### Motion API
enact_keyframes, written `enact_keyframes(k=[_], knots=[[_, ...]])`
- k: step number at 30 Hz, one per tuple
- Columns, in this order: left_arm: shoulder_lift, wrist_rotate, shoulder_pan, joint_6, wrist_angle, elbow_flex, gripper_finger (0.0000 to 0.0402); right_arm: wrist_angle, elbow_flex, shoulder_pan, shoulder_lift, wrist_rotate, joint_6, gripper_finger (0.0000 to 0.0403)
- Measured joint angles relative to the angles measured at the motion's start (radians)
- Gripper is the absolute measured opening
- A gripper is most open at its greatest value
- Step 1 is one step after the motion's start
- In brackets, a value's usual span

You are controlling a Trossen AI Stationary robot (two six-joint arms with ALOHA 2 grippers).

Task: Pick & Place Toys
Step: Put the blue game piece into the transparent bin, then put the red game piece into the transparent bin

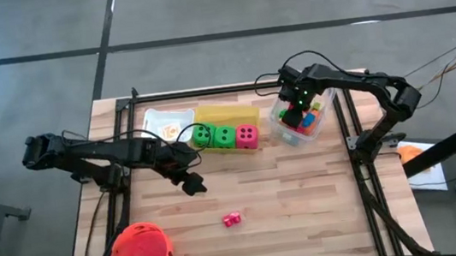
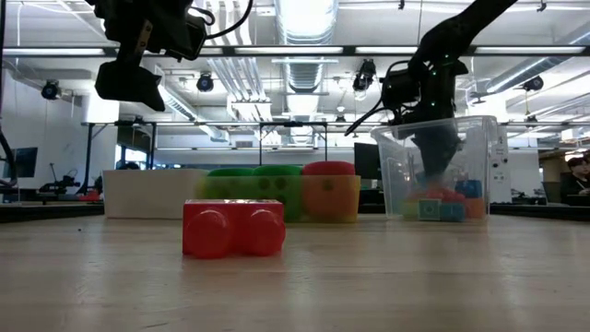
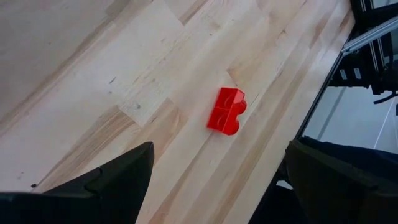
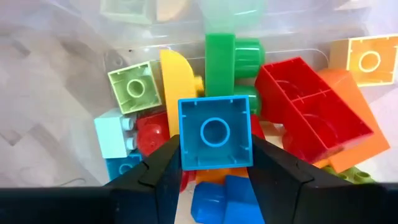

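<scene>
My right gripper (image 4: 215, 163) reaches down into the clear bin (image 1: 283, 128) at the table's far right and is shut on a blue square block (image 4: 215, 132). It hangs over a heap of toys: a red block (image 4: 311, 106), a green one (image 4: 222, 59), a yellow one (image 4: 175, 84). My left gripper (image 3: 214, 180) hangs open above the table's middle. A red two-stud block (image 3: 226, 111) lies flat on the wood beyond its fingers. Two green dice (image 1: 213, 136) and a pink-red die (image 1: 247, 136) stand in a row inside the yellow bin (image 1: 226, 113). My right gripper pinches the blue block by two opposite side walls (image 4: 183, 140) between its two fingers. The fingers come from above, pointing down into the bin. The block's hollow underside faces up toward the wrist. It sits level above the heap; whether it rests on the blocks below, I cannot tell.
An orange-red bucket (image 1: 142, 254) stands at the near left corner. A white bin (image 1: 167, 122) with cards sits left of the yellow bin at the back. Bare wood spreads around the red block (image 1: 232, 220). Dark frame rails (image 1: 358, 173) run along the table's sides.
</scene>
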Motion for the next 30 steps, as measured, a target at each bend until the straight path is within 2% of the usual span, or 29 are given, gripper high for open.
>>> enact_keyframes(k=[8,21,24,30], knots=[[0.000,0.000,0.000,0.000,0.000,0.000,0.0350,-0.035,0.012,0.000,-0.001,-0.006,0.003,0.0177],[0.000,0.000,0.000,0.000,0.000,0.000,0.0350,-0.046,0.006,-0.001,-0.001,-0.017,0.042,0.0344],[0.000,0.000,0.000,0.000,0.000,0.000,0.0350,-0.049,0.006,-0.001,-0.002,-0.016,0.053,0.0364],[0.000,0.000,0.000,-0.015,0.001,0.000,0.0350,-0.079,0.018,-0.001,-0.009,0.011,0.055,0.0370]])
